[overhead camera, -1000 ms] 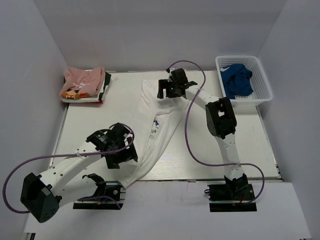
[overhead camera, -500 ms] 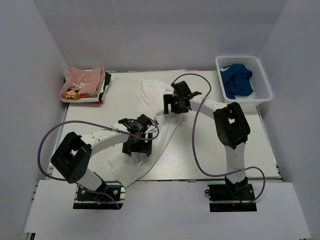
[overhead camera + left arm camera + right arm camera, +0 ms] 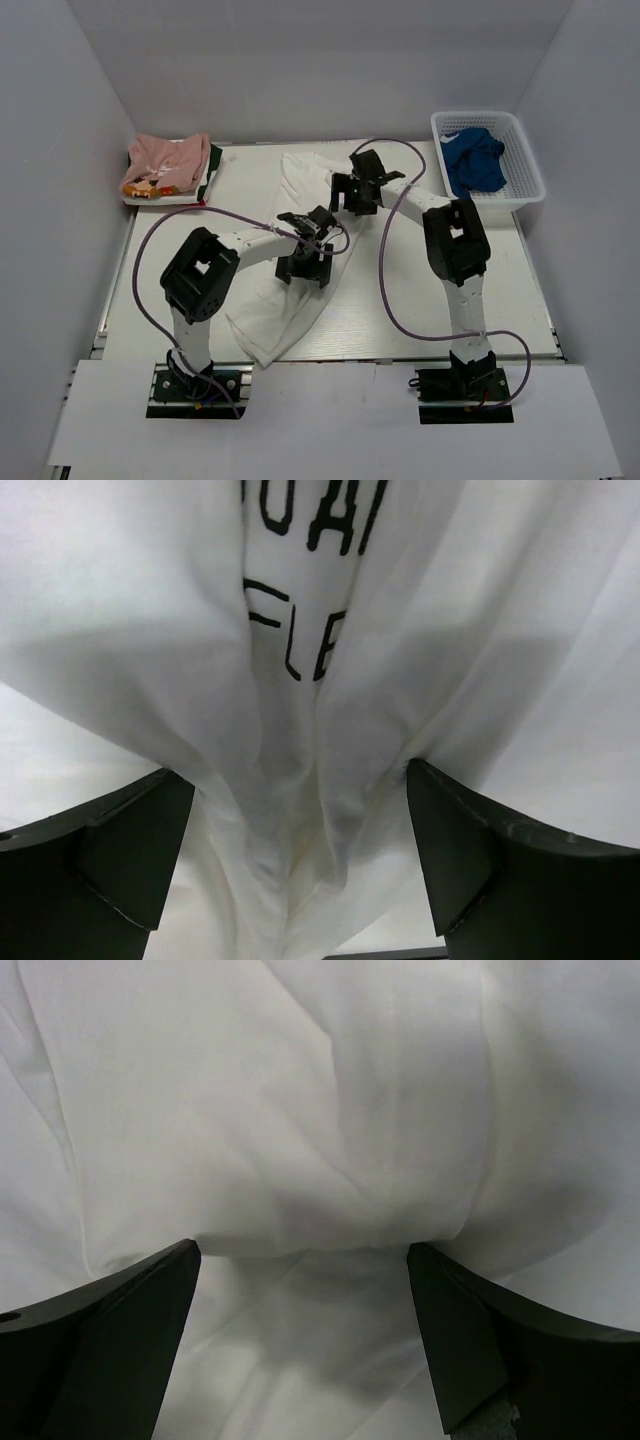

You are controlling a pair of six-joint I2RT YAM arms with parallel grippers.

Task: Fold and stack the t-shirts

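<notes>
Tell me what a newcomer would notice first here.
The long white t-shirt, folded into a strip, runs diagonally down the middle of the table. The left hand and right hand are both open just above it, fingers spread over its folds. Next come the pink t-shirt atop a folded pile in the far left corner, and the white basket holding blue cloth at far right.

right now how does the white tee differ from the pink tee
The white tee lies stretched out as a long, rumpled strip in the middle; the pink tee sits folded at the far left corner. The white tee is much larger than the pink tee. The left tool and right tool, both open, hang over the white tee; neither is near the pink tee. Both are printed cloth.
</notes>
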